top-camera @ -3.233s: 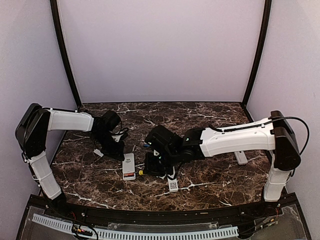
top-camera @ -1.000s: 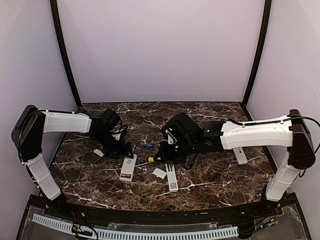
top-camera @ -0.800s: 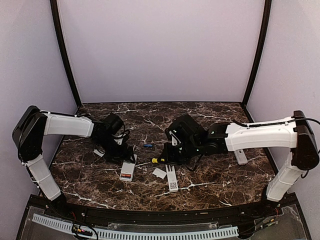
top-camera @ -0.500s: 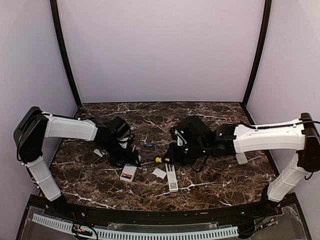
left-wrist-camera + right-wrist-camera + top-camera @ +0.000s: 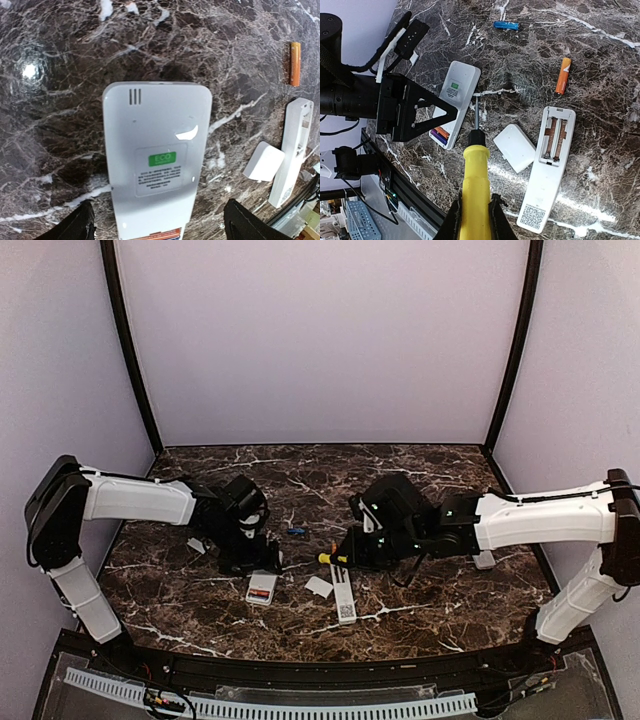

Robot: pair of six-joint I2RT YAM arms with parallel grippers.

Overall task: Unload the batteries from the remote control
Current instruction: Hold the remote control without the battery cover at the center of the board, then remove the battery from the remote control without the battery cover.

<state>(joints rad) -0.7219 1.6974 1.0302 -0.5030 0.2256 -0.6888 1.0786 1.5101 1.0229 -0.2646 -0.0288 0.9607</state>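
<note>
Top external view: both arms reach inward over the dark brown marble surface (image 5: 180, 590).
Left fingers (image 5: 80, 227): spread wide, one on either side of the wide white remote (image 5: 157, 170), which lies face down with a green label on its back; neither finger touches it.
Wide remote's bay: open at one end, with orange and purple batteries (image 5: 440, 135) seated inside (only a sliver of them shows in the left wrist view).
Right fingers (image 5: 451, 227): clamped on the yellow-handled screwdriver (image 5: 475, 185). Its tip is in the air, clear of the wide remote.
Slim white remote (image 5: 552, 150): bay uncovered and empty, with a flat white cover (image 5: 516, 146) just beside it.
Loose cells: the orange cell (image 5: 562, 76) lies near the slim remote's bay end, and the blue cell (image 5: 506, 25) is well apart from it.
</note>
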